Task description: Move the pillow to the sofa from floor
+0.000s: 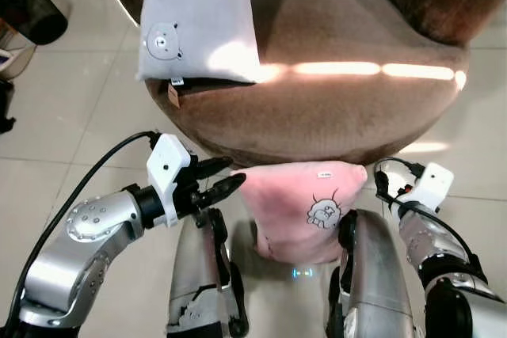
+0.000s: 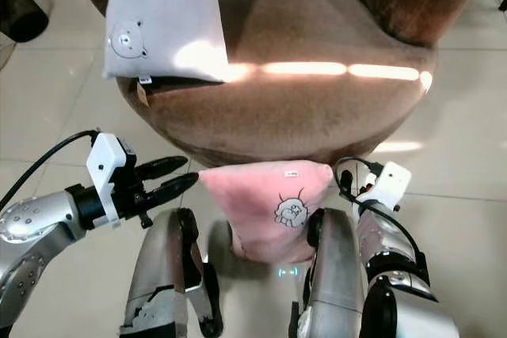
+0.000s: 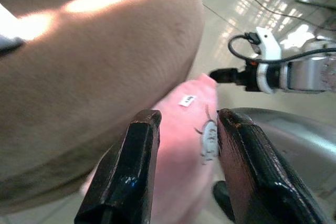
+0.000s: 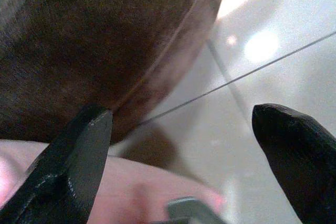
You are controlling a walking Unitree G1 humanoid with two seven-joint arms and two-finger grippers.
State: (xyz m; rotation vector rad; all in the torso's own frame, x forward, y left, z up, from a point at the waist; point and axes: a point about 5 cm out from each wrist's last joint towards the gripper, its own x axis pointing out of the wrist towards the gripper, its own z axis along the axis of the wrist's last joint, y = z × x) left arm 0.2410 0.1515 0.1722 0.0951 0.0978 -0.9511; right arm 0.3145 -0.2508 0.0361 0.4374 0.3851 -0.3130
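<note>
We see the pink pillow against the front of the brown sofa, below the seat edge and above the robot's silver legs; it bears a small cartoon print and a white tag. The left gripper is just beside the pillow's left corner, its two black fingers spread apart with the pink fabric showing between them. The right gripper is by the pillow's right corner, its fingers wide apart beside the sofa's base and the tiled floor. A grey pillow with a bear print lies on the sofa seat at its left side, crossed by a sunlit strip.
</note>
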